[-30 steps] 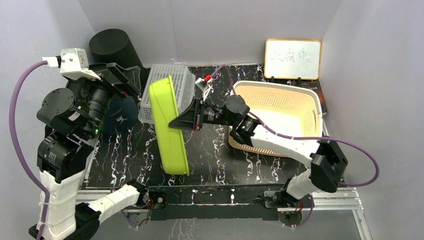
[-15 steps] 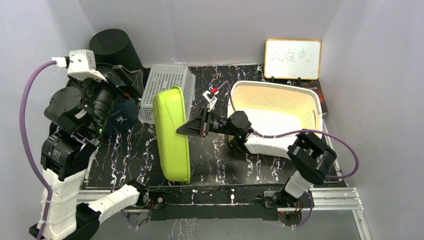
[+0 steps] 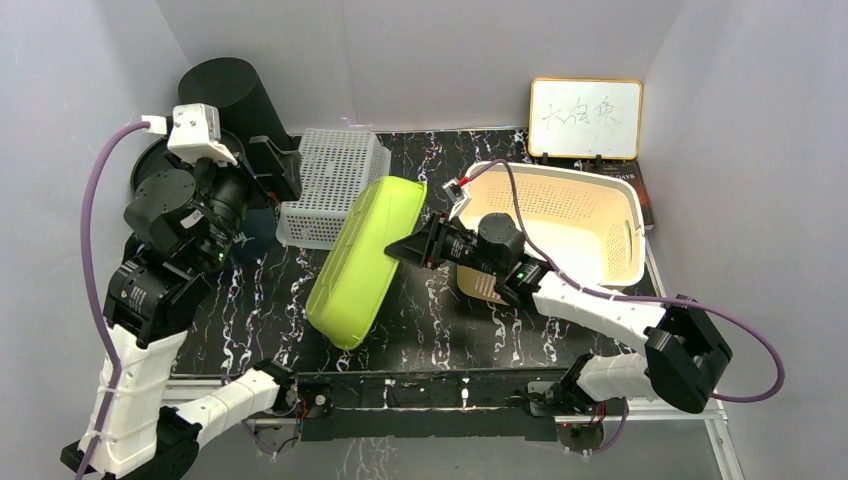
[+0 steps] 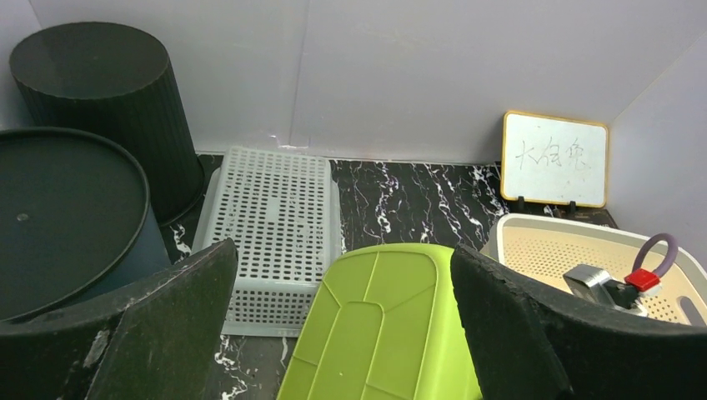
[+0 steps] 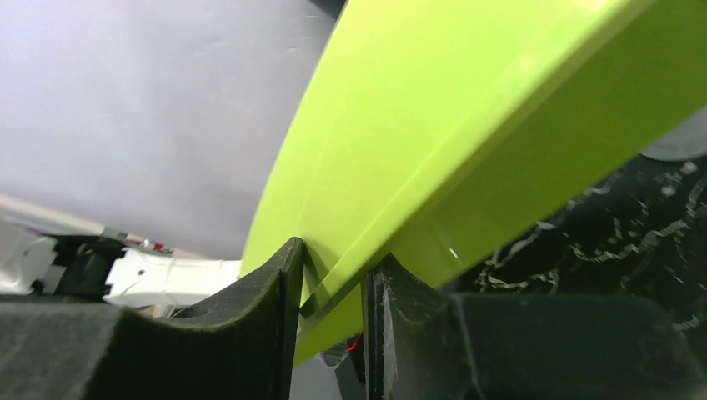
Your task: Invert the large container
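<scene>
Right wrist view: right gripper (image 5: pixel 333 257) straddles the lime-green plastic tub's (image 5: pixel 467 125) rim, clamping unclear; nearly overturned beside the cream perforated basket (image 3: pixel 632 230), it needs releasing.

Handwritten characters, not legible, on the whiteboard (image 4: pixel 554 158)

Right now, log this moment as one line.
green container: tilted, underside up | right end effector: gripping its rim | left end effector: open, empty
</scene>
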